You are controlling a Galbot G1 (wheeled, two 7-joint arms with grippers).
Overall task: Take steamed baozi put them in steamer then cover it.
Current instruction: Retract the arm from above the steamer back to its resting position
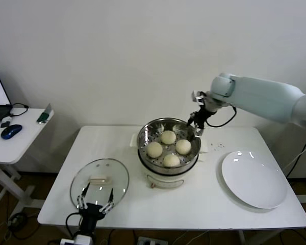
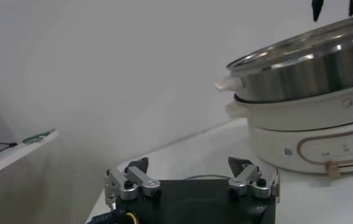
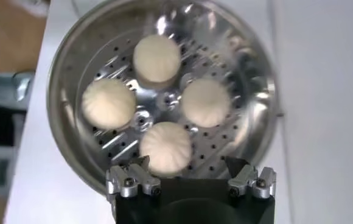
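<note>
Several cream-white baozi (image 1: 169, 148) lie on the perforated tray inside the steel steamer (image 1: 144, 133) at the table's middle. In the right wrist view the baozi (image 3: 166, 148) fill the steamer (image 3: 67, 79) below my open, empty right gripper (image 3: 190, 165). In the head view my right gripper (image 1: 195, 122) hangs just above the steamer's far right rim. The glass lid (image 1: 100, 181) with a white handle lies flat at the front left. My left gripper (image 1: 95, 200) is open and empty at the lid's near edge; in its own view my left gripper (image 2: 190, 165) faces the wall, with the steamer (image 2: 304, 73) off to the right.
A flat white plate (image 1: 254, 178) lies bare at the table's right. A side table (image 1: 20, 133) at the left holds a blue mouse (image 1: 11, 131) and a laptop. A white wall stands behind the table.
</note>
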